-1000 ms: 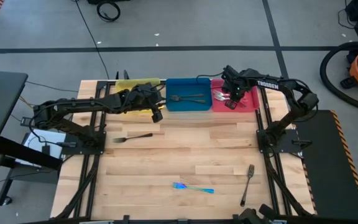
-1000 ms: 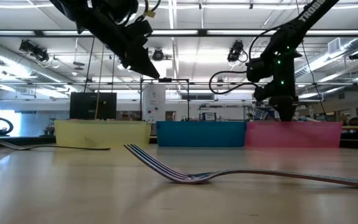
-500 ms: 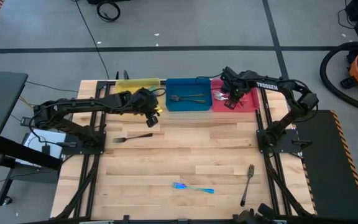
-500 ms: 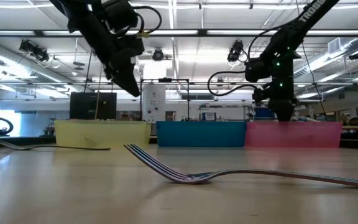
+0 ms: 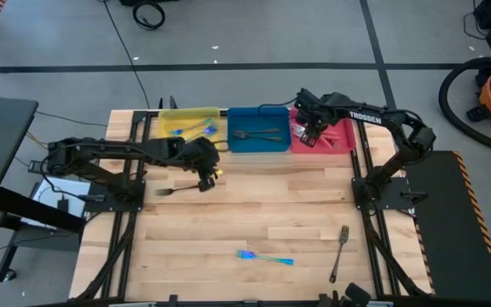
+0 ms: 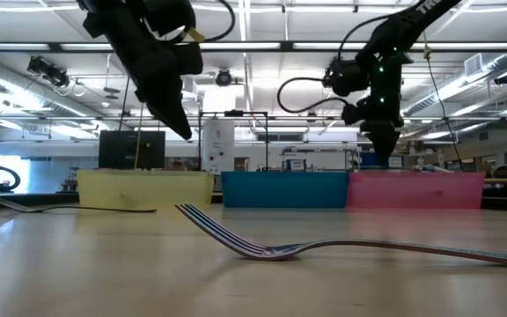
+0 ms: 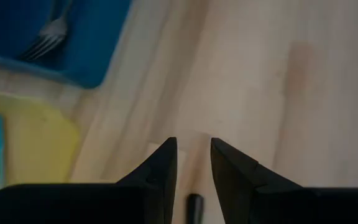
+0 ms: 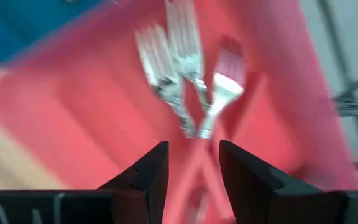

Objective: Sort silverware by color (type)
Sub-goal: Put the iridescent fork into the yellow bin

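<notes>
A dark grey fork [image 5: 181,189] lies flat on the wooden table, left of centre. My left gripper [image 5: 202,182] hangs open above its handle end [image 7: 194,205], clear of it [image 6: 186,134]. Three trays stand along the far edge. The yellow tray [image 5: 177,119] holds blue-handled pieces [image 5: 196,128], the blue tray [image 5: 258,147] holds dark forks [image 5: 258,134], and the red tray [image 5: 341,136] holds red-handled forks [image 8: 191,87]. My right gripper [image 5: 305,130] hovers open and empty over the red tray's left part [image 8: 193,146]. A teal fork [image 5: 265,257] and another dark fork [image 5: 339,253] lie near the front edge.
Bare wood spreads across the table's middle between the trays and the two near forks. The arms' black frames [image 5: 118,183] [image 5: 382,183] run along the left and right sides of the table. In the low view the teal fork [image 6: 262,248] lies close in front of the camera.
My left gripper has come away from the gap between the yellow and blue trays, toward the table's near edge and down, tipping steeper over the dark fork's handle end. My right gripper has risen out of the red tray and shifted toward the table's left.
</notes>
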Robot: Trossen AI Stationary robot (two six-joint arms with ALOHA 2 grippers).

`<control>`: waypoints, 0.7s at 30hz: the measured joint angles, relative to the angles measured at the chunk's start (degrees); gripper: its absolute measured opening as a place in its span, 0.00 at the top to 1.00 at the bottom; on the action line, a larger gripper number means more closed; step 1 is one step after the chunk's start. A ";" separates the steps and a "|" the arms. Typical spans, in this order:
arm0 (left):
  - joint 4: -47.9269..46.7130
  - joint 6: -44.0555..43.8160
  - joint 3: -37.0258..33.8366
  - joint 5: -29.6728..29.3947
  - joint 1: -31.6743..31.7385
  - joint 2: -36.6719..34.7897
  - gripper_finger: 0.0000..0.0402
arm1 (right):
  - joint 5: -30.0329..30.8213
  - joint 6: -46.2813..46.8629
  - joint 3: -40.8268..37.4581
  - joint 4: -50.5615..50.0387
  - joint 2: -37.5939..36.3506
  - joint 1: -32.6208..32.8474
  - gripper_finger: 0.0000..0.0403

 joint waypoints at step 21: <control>-0.03 -3.06 0.00 -0.39 -7.78 -0.02 0.76 | -38.78 8.91 -0.09 16.22 -0.04 28.13 0.63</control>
